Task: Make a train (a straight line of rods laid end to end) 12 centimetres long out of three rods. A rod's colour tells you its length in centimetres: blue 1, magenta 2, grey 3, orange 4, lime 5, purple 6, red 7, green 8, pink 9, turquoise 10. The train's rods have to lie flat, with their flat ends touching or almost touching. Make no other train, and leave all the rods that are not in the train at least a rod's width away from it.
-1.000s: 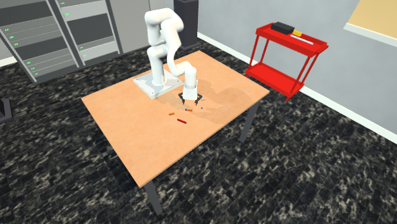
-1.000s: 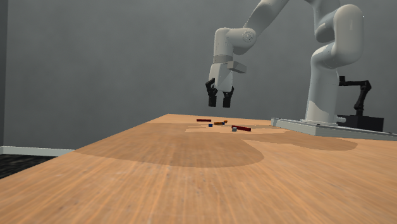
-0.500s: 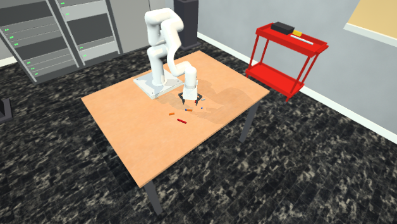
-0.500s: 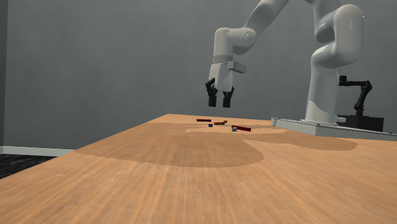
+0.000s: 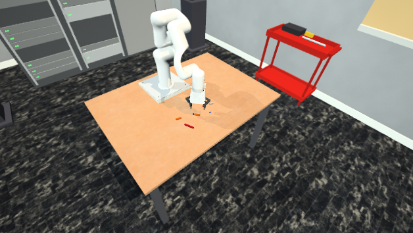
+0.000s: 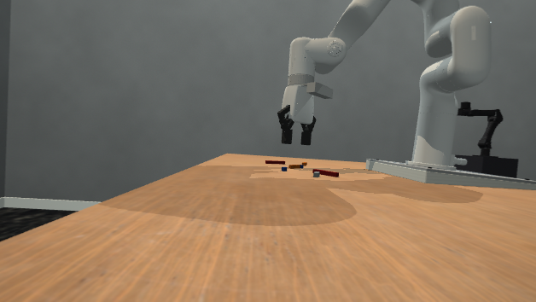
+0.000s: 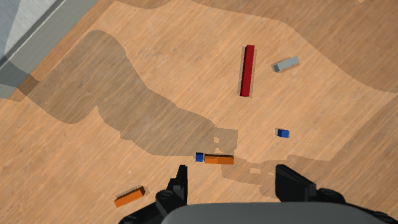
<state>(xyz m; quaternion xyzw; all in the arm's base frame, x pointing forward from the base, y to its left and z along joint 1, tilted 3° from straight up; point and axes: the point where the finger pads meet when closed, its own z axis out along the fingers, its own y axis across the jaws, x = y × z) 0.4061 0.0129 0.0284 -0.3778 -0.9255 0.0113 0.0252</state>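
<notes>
From my end: wood-grain tbl (image 5: pixel 131 141) (image 6: pixel 256 256) (image 7: pixel 165 65), tan, arm shadows across it. Dark mottled floor (image 5: pixel 263 184) under it, grey walls (image 5: pixel 237 29) (image 6: pixel 149 85). Server racks (image 5: pixel 59 29) behind the tbl, red cart (image 5: pixel 292 42) by the wall w/ a black box (image 5: pixel 293 29), a yellow block (image 5: pixel 309 34) and a white stick (image 5: pixel 314 41) on top. Ext. view also shows a small black arm (image 6: pixel 480 113) past the base.

My white arm (image 5: pixel 179 43) (image 6: pixel 439 115) stands on a pale base plate (image 5: pixel 149 90) (image 6: pixel 397 171) (image 7: pixel 55 37), bent over so the wrist points straight down. Gripper (image 5: pixel 197 108) (image 6: pixel 296 137) (image 7: pixel 231 179) hangs above the tbl, fingers wide apart, released, nothing in it.

Rods all lie flat on the tbl. Wrist cam: one blue rod (image 5: pixel 193 114) (image 6: pixel 302 166) (image 7: pixel 199 157) sits end-on to an orange rod (image 5: pixel 196 114) (image 6: pixel 294 166) (image 7: pixel 219 159), nearly touching, roughly in line. 2nd blue rod (image 5: pixel 210 112) (image 6: pixel 284 169) (image 7: pixel 283 133) apart; grey rod (image 5: pixel 211 103) (image 6: pixel 316 174) (image 7: pixel 286 64) near a red rod (image 5: pixel 203 105) (image 6: pixel 326 172) (image 7: pixel 247 71); 2nd orange rod (image 5: pixel 178 118) (image 6: pixel 304 164) (image 7: pixel 129 196) off on its own. 2nd red rod (image 5: pixel 189 126) (image 6: pixel 275 162) also apart, out of wrist-cam view. No 3-rod train yet.

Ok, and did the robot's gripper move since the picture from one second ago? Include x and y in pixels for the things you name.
No, the gripper (image 5: pixel 197 108) (image 6: pixel 296 143) (image 7: pixel 231 179) looks like it stayed put: from outside, it hangs at the same spot left of the arm's white base plate (image 6: pixel 397 171).
</notes>
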